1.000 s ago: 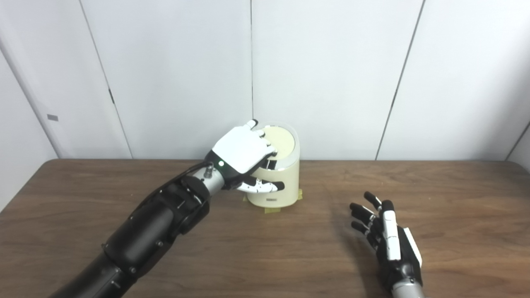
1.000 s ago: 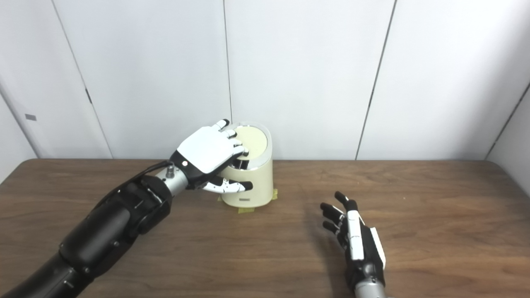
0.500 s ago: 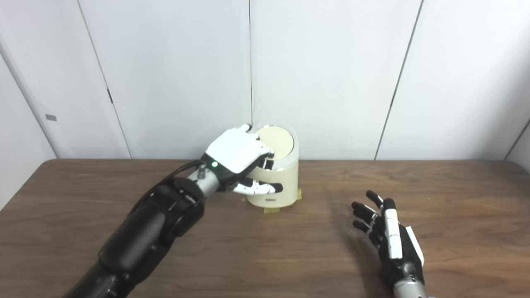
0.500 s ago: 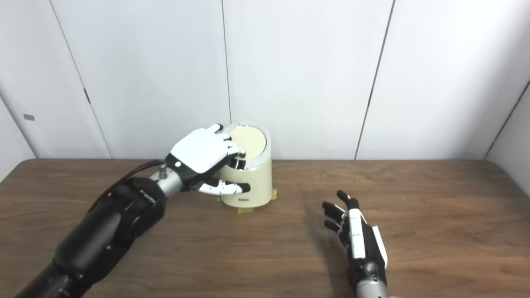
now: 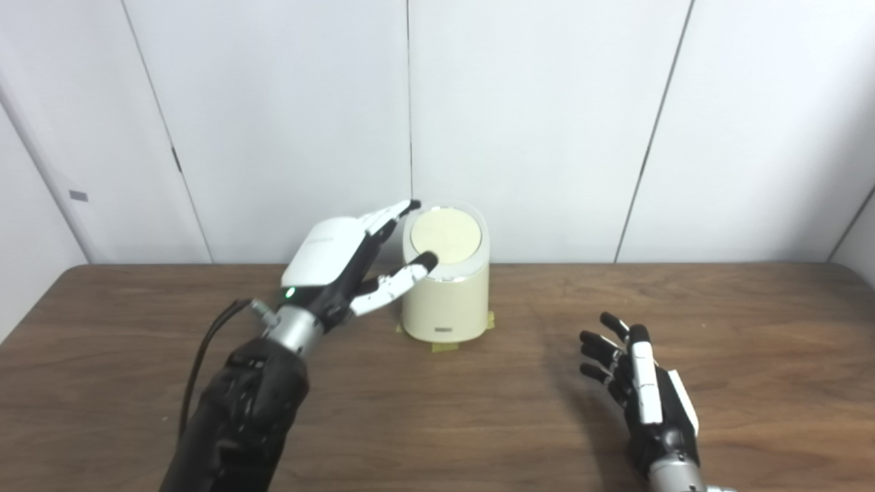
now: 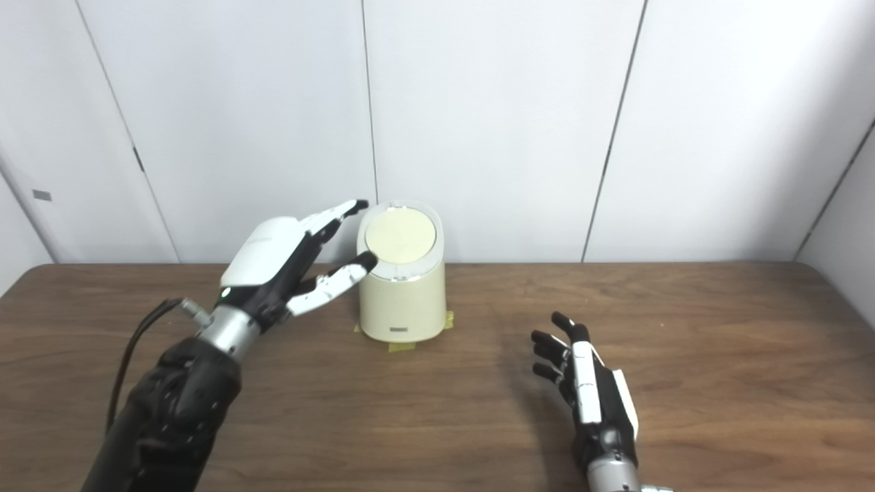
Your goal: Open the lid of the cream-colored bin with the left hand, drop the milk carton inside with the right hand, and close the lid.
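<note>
The bin (image 5: pixel 446 294) stands on the table (image 5: pixel 437 410) at the far middle, before the wall (image 5: pixel 547 123). The left hand (image 5: pixel 342 263) is just left of it; the right hand (image 5: pixel 639 393) lies near, at right.

Table (image 5: pixel 437 424): dark brown wood-grain surface, smooth, with a low satin sheen. Bin (image 5: pixel 446 304), standing at the table's far edge: cream plastic body, matt and smooth; lid (image 5: pixel 446 234) a matt cream disc set in a glossy, pale ring. Left hand (image 5: pixel 345 263), beside the bin: glossy white plastic shell, black finger parts, bare metal wrist. Right hand (image 5: pixel 639 389), nearer than the bin: black with white plastic panels. Wall panels (image 5: pixel 547 123) behind the bin: white, matt, smooth.
</note>
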Controlling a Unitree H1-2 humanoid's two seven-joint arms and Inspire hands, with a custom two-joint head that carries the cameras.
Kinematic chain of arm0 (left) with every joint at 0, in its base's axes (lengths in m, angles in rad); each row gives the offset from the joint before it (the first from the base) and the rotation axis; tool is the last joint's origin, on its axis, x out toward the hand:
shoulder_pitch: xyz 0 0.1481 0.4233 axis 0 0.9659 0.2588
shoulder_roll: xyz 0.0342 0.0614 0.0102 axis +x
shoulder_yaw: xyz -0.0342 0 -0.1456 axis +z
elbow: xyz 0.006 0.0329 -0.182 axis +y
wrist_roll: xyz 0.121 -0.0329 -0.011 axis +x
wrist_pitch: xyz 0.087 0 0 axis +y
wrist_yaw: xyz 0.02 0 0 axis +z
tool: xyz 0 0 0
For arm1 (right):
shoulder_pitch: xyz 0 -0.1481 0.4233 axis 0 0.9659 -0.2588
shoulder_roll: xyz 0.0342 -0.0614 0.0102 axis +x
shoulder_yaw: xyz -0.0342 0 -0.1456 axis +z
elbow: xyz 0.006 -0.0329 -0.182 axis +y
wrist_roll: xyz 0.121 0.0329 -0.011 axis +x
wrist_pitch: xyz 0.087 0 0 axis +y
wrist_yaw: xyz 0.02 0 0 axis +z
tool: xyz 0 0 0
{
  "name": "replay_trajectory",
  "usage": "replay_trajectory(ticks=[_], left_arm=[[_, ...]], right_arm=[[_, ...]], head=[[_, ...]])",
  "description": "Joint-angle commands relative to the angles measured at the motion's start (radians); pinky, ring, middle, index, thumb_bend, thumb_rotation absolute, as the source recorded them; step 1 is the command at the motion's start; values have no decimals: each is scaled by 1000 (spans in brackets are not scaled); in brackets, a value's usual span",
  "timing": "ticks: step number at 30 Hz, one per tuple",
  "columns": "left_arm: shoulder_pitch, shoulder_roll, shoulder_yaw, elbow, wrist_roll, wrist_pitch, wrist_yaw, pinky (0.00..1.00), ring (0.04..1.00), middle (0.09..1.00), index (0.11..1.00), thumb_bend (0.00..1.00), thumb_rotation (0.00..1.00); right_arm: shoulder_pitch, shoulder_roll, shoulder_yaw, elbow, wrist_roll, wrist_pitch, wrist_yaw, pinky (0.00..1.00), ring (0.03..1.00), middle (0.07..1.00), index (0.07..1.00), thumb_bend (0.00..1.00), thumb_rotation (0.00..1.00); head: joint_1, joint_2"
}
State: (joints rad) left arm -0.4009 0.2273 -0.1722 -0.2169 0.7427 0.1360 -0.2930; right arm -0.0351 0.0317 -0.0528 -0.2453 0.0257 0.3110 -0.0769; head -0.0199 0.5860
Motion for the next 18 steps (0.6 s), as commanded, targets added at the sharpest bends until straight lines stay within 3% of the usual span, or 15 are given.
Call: replay_trajectory(ticks=[1, 8, 14, 18], left_arm=[[2, 9, 17, -43, -30, 16, 3, 786, 910, 935, 941, 451, 1000], [127, -31, 99, -117, -213, 106, -2, 846, 937, 956, 953, 401, 1000], [220, -79, 217, -85, -456, 116, 28, 933, 934, 956, 965, 495, 1000], [267, -108, 283, -76, -621, 141, 33, 911, 941, 971, 983, 491, 1000]], right_arm=[[-30, 1, 6, -37, -2, -17, 6, 736, 803, 766, 863, 489, 1000], [-23, 5, 20, -66, 9, -19, 18, 716, 799, 774, 857, 494, 964], [-30, 2, 47, -96, 11, -2, 40, 848, 897, 879, 907, 527, 950], [-32, 1, 60, -122, -14, 12, 34, 882, 925, 910, 903, 523, 973]], head=[[-3, 1], [-14, 6], [-25, 13], [-32, 20]])
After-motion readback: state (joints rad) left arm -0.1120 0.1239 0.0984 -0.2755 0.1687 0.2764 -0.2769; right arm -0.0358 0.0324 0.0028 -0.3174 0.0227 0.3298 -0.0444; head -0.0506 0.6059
